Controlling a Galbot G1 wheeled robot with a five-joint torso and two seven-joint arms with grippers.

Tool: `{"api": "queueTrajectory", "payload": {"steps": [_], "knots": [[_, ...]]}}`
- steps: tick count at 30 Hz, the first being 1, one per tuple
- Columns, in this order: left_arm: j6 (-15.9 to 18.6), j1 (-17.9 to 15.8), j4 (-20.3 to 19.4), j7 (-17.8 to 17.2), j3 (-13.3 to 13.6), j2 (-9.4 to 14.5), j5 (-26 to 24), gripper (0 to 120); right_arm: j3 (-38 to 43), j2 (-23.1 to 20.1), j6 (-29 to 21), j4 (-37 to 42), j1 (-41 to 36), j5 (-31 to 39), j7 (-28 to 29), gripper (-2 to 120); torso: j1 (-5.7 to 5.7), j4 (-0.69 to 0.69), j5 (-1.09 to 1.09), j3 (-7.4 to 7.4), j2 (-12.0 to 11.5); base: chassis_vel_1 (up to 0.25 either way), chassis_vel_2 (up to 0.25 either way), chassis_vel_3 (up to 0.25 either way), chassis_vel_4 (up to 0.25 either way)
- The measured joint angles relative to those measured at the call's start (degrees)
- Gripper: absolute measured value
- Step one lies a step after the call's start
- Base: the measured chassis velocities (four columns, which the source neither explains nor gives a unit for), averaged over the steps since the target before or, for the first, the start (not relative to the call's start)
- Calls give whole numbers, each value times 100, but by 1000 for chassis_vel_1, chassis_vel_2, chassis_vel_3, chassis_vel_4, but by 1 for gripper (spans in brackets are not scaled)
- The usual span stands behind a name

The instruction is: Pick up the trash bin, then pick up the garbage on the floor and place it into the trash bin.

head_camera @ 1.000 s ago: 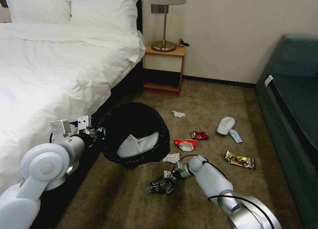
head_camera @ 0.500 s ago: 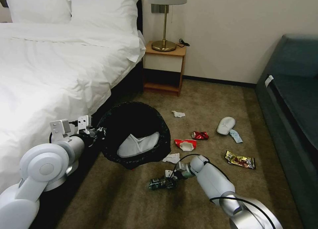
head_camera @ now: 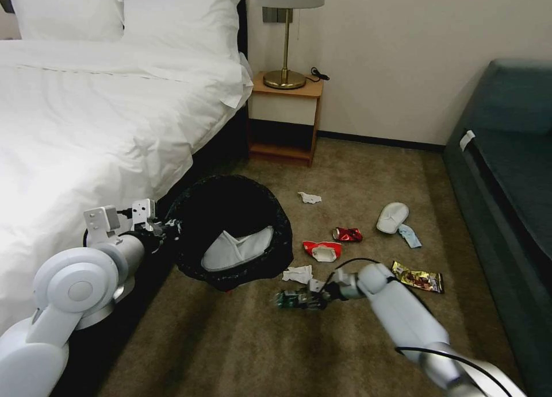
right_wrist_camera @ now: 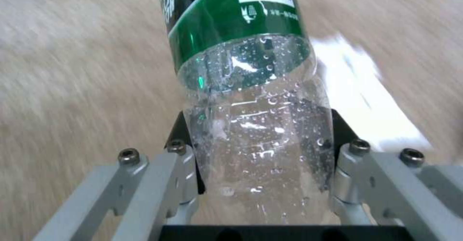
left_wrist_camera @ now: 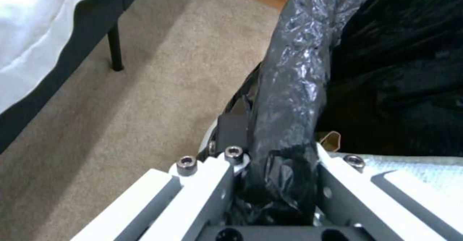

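Note:
The trash bin (head_camera: 230,213), lined with a glossy black bag, hangs tilted beside the bed with a white slipper (head_camera: 238,250) inside it. My left gripper (head_camera: 168,230) is shut on its rim, and the left wrist view shows the bag-covered rim (left_wrist_camera: 289,100) pinched in the left gripper (left_wrist_camera: 282,161). My right gripper (head_camera: 313,298) is shut on a clear green-labelled bottle (head_camera: 293,299) just in front of the bin; the right wrist view shows the bottle (right_wrist_camera: 251,100) clamped in the right gripper (right_wrist_camera: 263,154). Other garbage lies on the carpet: a tissue (head_camera: 298,273), a red-white wrapper (head_camera: 322,250), a crushed red can (head_camera: 347,234) and a gold wrapper (head_camera: 417,278).
The bed (head_camera: 86,115) fills the left side, a nightstand (head_camera: 284,118) with a lamp stands at the back wall, and a dark sofa (head_camera: 506,173) lines the right. Another white slipper (head_camera: 392,217), a pale blue scrap (head_camera: 409,235) and a small tissue (head_camera: 309,197) lie farther out.
My right gripper has carried the bottle up off the carpet and to the right. The bin and left arm have shifted only slightly.

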Motion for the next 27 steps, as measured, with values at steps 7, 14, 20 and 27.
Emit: {"api": "queueTrajectory", "payload": {"steps": [7, 14, 20, 27], "knots": [[0, -55, 115, 12, 46, -35, 62, 3, 540, -811, -333, 522, -749, 1190, 760, 38, 0, -2, 0, -1, 0, 0, 0, 0, 0], [0, -106, 293, 95, 220, -148, 209, 3, 1057, -1199, -994, 1264, -1546, 2807, 1815, 30, -1, -2, -4, -1, 0, 0, 0, 0, 0], [0, -170, 362, 135, 352, -170, 238, 3, 1368, -1317, -1132, 1907, -1849, 3294, 2138, 25, 0, 0, -3, -1, 0, 0, 0, 0, 0], [0, -117, 380, 159, 550, -150, 208, 3, 1808, -1392, -1462, 3010, -2169, 3924, 2533, 25, -1, 1, -2, 0, 0, 0, 0, 0, 0]]}}
